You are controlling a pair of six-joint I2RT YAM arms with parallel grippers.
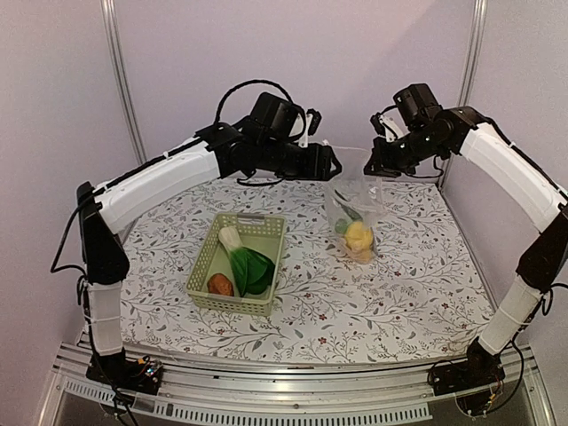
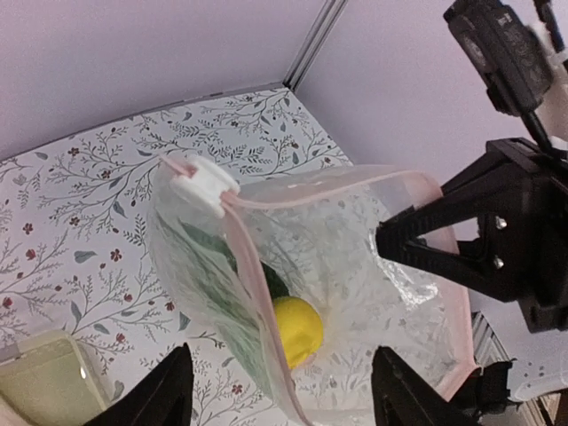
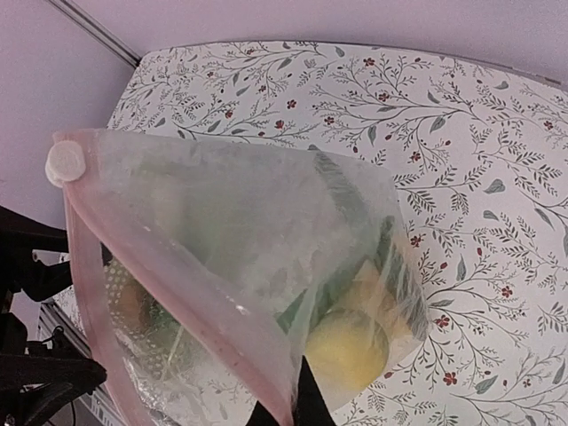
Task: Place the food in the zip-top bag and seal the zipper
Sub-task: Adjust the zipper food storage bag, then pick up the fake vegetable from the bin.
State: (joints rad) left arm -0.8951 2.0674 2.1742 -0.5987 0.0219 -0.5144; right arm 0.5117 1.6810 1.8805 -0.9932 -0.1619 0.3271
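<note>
The clear zip-top bag point(image 1: 355, 217) hangs upright over the table between my two grippers, its mouth open. Inside lie a yellow fruit point(image 1: 358, 235), a green cucumber point(image 2: 264, 277) and other pieces. The pinkish zipper point(image 2: 319, 191) carries a white slider point(image 2: 200, 185) at one end. My right gripper point(image 1: 379, 166) is shut on the bag's mouth edge; it also shows in the right wrist view point(image 3: 295, 406). My left gripper point(image 1: 328, 164) is open, with the near zipper edge running between its fingers point(image 2: 173, 390). Bok choy point(image 1: 248, 266) and a reddish-brown piece point(image 1: 219, 285) lie in the basket.
The pale green lattice basket point(image 1: 232, 304) stands left of centre on the floral tablecloth point(image 1: 399, 293). Walls and frame posts close in behind and at the right. The right arm's black gripper body point(image 2: 497, 248) is close in front of my left gripper.
</note>
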